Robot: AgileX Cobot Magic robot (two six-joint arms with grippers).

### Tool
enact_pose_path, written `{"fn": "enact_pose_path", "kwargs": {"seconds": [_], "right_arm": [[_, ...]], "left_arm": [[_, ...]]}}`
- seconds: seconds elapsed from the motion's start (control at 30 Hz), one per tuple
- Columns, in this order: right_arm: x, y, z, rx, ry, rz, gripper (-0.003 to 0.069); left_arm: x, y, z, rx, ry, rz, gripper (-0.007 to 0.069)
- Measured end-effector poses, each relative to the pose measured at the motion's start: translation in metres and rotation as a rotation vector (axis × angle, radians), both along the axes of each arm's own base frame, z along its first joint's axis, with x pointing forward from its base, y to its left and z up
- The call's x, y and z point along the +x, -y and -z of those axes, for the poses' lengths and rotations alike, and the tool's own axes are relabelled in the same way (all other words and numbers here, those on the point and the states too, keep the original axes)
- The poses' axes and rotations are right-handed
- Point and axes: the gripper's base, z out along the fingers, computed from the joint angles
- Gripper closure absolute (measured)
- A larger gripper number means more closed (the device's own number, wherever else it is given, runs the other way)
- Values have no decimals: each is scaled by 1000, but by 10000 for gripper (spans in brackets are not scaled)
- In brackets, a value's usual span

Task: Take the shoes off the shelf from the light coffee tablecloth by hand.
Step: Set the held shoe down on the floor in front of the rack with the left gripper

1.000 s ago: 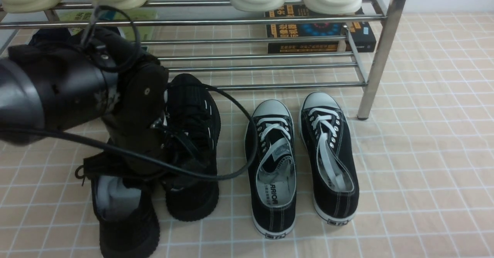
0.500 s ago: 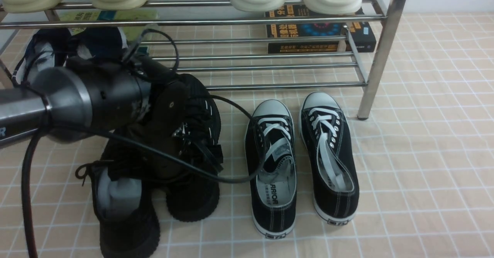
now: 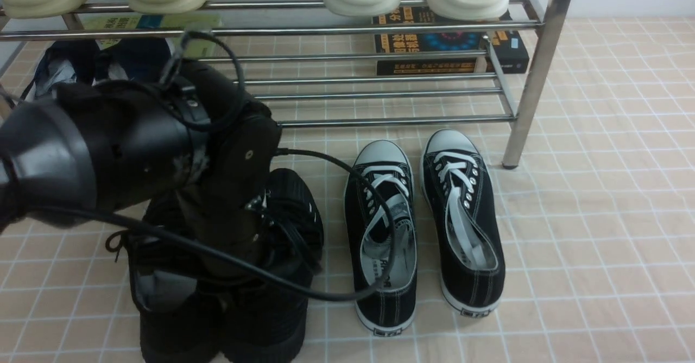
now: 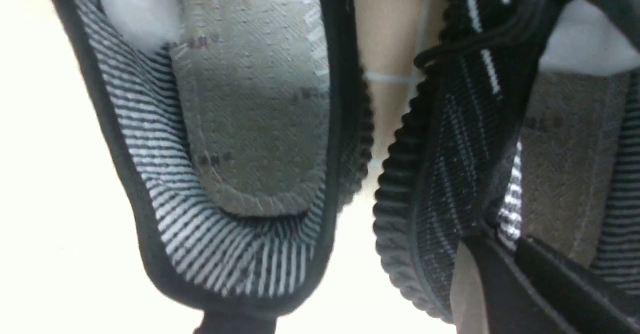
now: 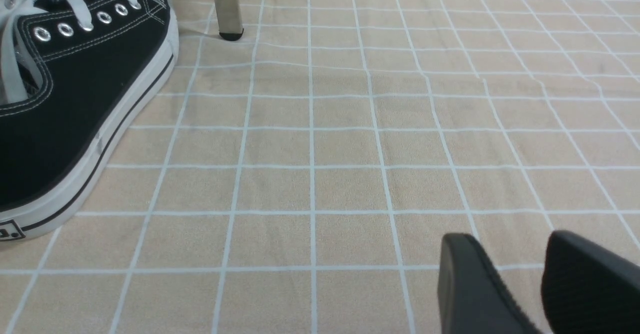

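On the left, the left knit shoe [image 3: 174, 303] lies on the light coffee tablecloth [image 3: 597, 216] where it was. Just beside it, the left tool [image 4: 500, 259] pinches the collar of the right knit shoe [image 3: 296, 216], which has slid from the shelf's [image 3: 380, 120] front rail to the near side, level with its mate. With both shoes off the shelf, the task looks nearly done, with only the release left. Only the left wrist view shows that pinch and a strip of cloth between the pair. Only the right wrist view shows the right tool [image 5: 515, 244], spread and empty, right of the black canvas sneakers [image 3: 467, 276].
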Motion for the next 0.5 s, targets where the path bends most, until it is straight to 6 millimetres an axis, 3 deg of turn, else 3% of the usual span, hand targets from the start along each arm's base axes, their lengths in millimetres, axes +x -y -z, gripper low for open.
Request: {"fn": "enact_pose_path", "kwargs": {"seconds": [0.17, 0.3, 0.5], "right_arm": [[0, 0, 0, 0, 0, 0, 419], [0, 0, 0, 1, 0, 0, 419], [0, 0, 0, 3, 0, 1, 419]], "left_arm": [[5, -3, 1, 36, 45, -14, 562], [5, -4, -3, 38, 69, -12, 501], [-8, -15, -39, -50, 177, -13, 387]]}}
